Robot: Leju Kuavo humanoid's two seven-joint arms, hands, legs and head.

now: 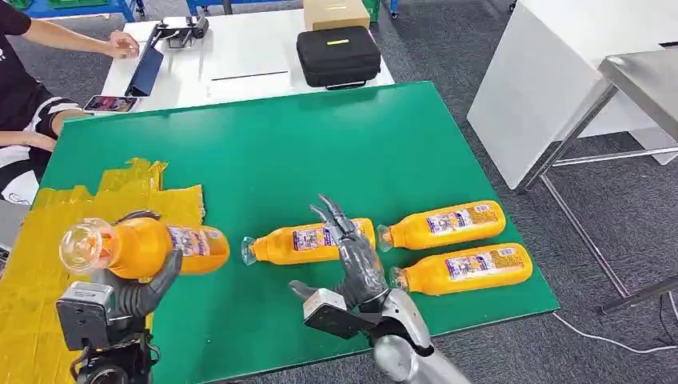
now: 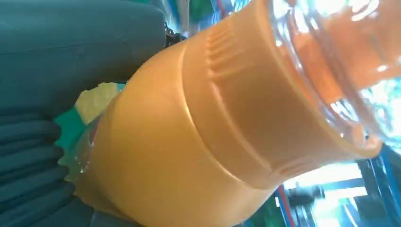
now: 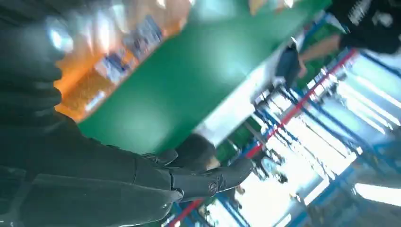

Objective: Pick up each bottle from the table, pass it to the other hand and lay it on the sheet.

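Gripping an orange juice bottle [image 1: 144,245] above the yellow sheet [image 1: 48,240] at near left, the left hand [image 1: 140,292] holds it sideways. Right hand [image 1: 352,256], fingers spread and holding nothing, hovers over three bottles [image 1: 448,248] lying on the green table [image 1: 320,144].

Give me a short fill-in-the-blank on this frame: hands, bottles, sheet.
1. The left hand holds an orange juice bottle above the ____ sheet.
2. The right hand holds ____, its fingers spread.
3. ____ juice bottles lie on the green table.
4. The lying bottle nearest the right hand is the ____ of the three.

Missing words: yellow; nothing; three; leftmost
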